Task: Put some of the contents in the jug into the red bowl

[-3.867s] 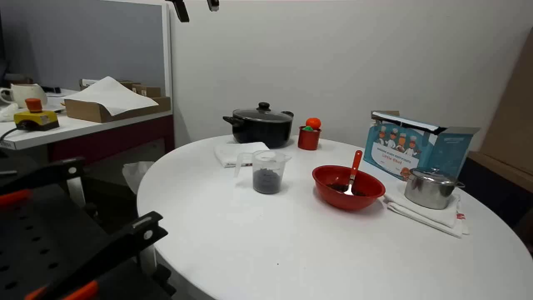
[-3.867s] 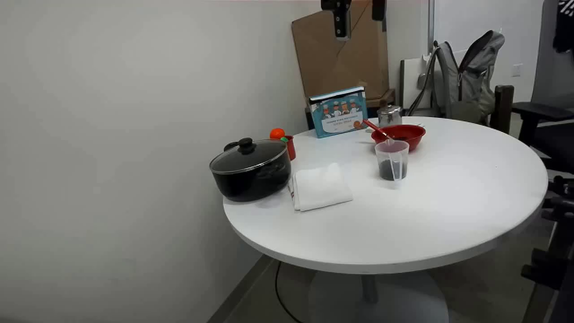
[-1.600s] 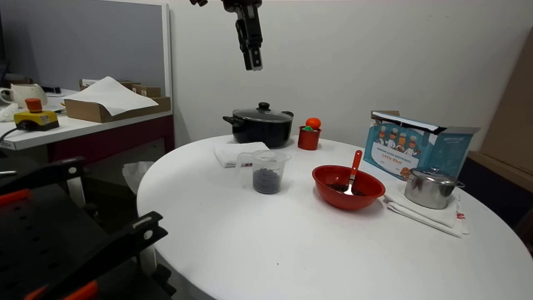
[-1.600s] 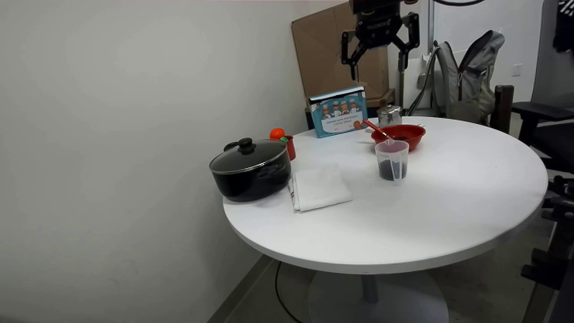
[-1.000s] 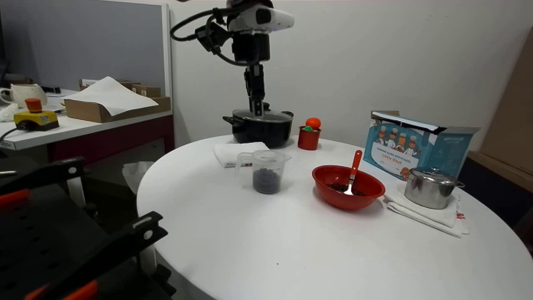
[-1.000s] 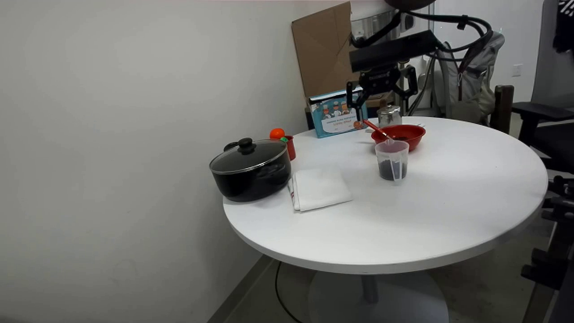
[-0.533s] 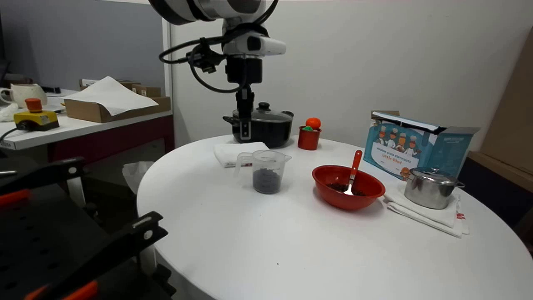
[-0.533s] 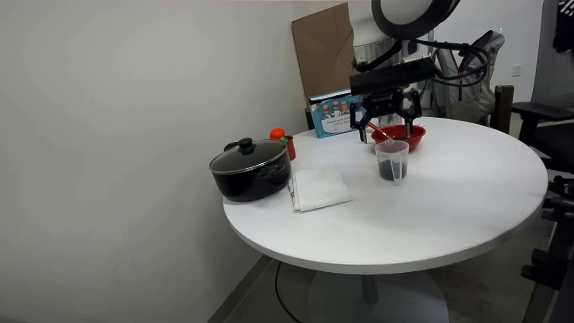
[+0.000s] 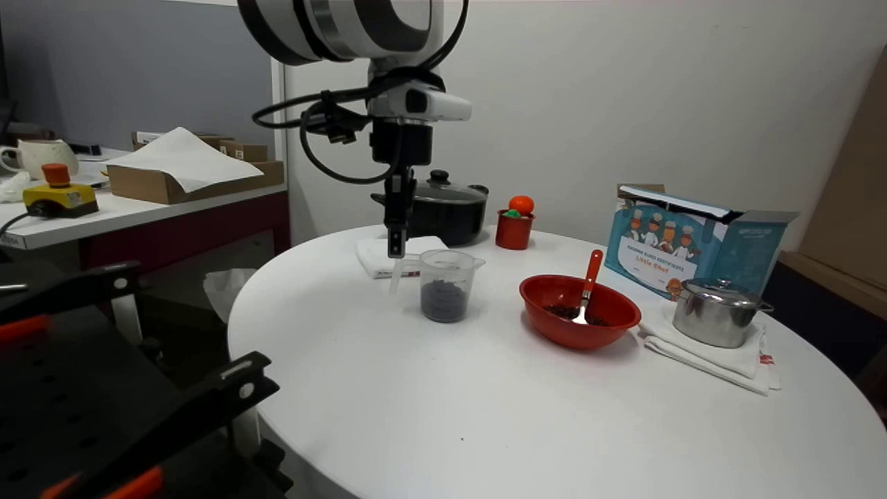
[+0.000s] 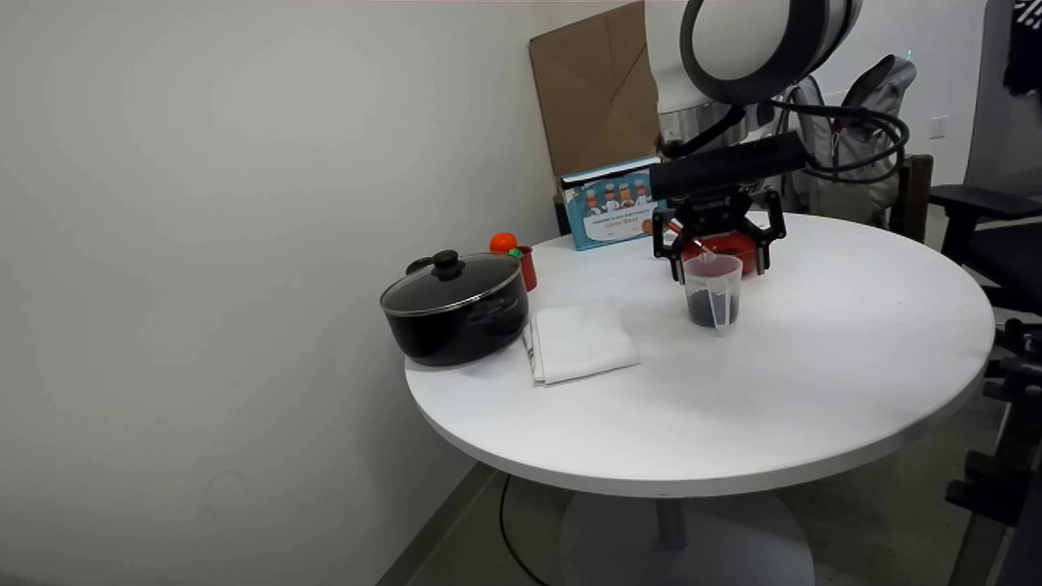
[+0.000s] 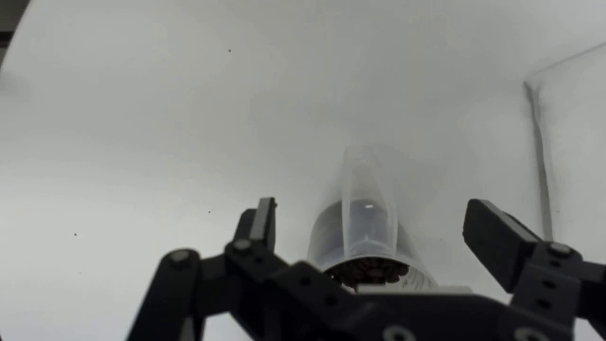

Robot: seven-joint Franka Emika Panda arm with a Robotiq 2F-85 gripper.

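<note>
The clear jug (image 9: 454,274) stands upright on the table with the dark contents (image 9: 443,302) in its lower half. It also shows in an exterior view (image 10: 711,285). The red bowl (image 9: 572,337) stands beyond the jug's spout side, holding dark bits and a red-handled utensil (image 9: 591,272). My gripper (image 9: 396,251) points down by the top of the jug's handle. In the wrist view my gripper (image 11: 371,210) is open and empty, its fingers on either side of the jug's handle (image 11: 369,189), apart from it. The bowl (image 10: 733,242) is partly hidden behind the gripper in an exterior view and out of the wrist view.
A folded white cloth (image 9: 395,258) lies behind the handle. A black lidded pot (image 9: 443,222) and a small red cup (image 9: 513,232) stand at the back. A metal pot (image 9: 717,320) sits on another cloth, in front of a blue box (image 9: 658,242).
The arm has come down from above the table towards the jug, and the gripper is now at handle height. The jug and bowl have not moved. The gripper stays open.
</note>
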